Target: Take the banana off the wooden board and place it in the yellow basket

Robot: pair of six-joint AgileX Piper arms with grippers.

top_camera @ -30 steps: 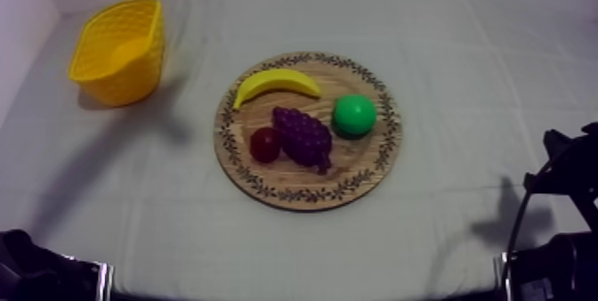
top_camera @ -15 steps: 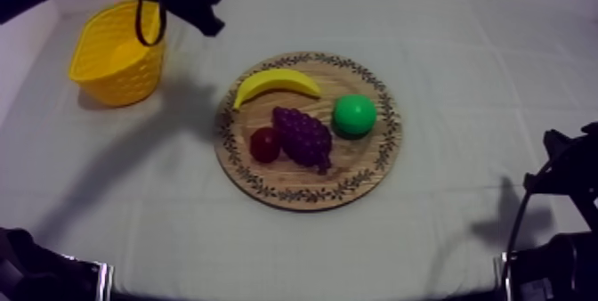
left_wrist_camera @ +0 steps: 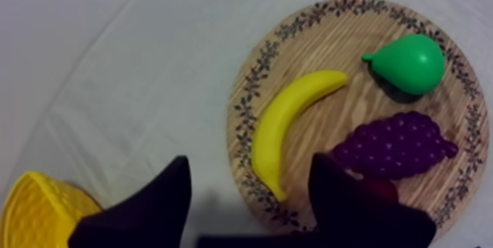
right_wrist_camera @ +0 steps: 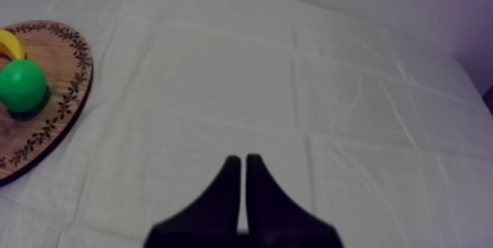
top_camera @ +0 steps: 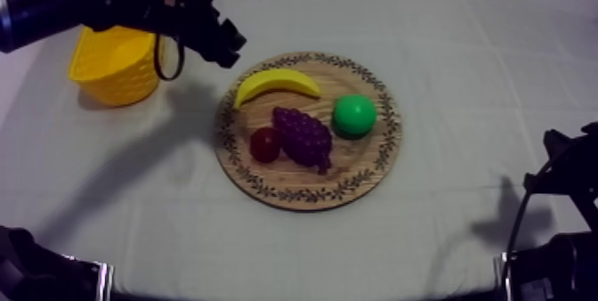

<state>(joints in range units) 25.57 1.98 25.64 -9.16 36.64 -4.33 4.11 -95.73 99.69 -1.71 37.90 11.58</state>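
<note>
Left pincer (left_wrist_camera: pixel 249 161), spread, has moved nearer the banana (left_wrist_camera: pixel 287 122); right pincer (right_wrist_camera: pixel 243 160) pressed together.

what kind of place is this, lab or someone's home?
Probably a robot test bench, not a home: a cloth-covered table, a toy banana on a wooden board, and the robot's black left hand open nearby.
</note>
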